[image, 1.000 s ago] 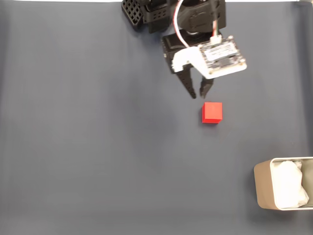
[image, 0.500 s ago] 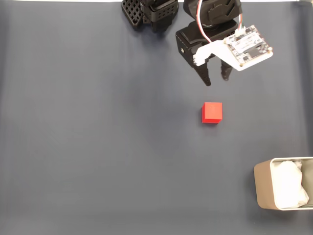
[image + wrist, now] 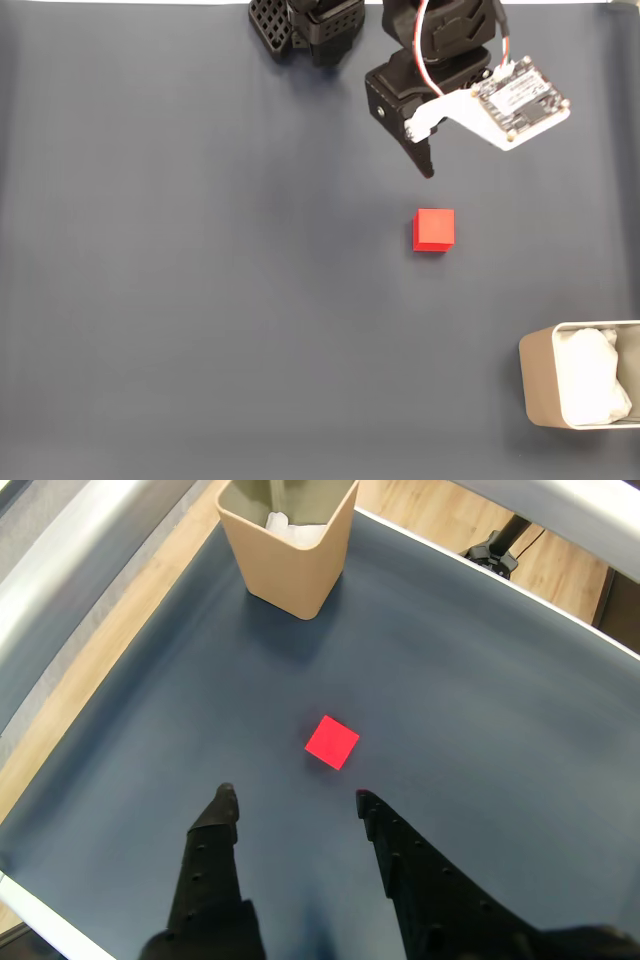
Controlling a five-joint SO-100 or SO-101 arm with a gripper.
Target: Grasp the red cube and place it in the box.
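Red cube (image 3: 332,742) rests on dark cloth (image 3: 480,730), ahead of gripper (image 3: 295,800), apart from both fingers; jaws spread wide; box (image 3: 288,540) beyond; forward descent probably brackets it.

A dark blue-grey mat (image 3: 200,300) covers the desk, evenly lit with soft shadows. In the wrist view, pale metal rails (image 3: 90,540) border the mat's edges, with light wooden flooring (image 3: 430,510) beyond and a black stand (image 3: 500,545) at the far edge.

Indoor room, dark cloth-covered table (image 3: 200,300), wooden floor (image 3: 440,510)
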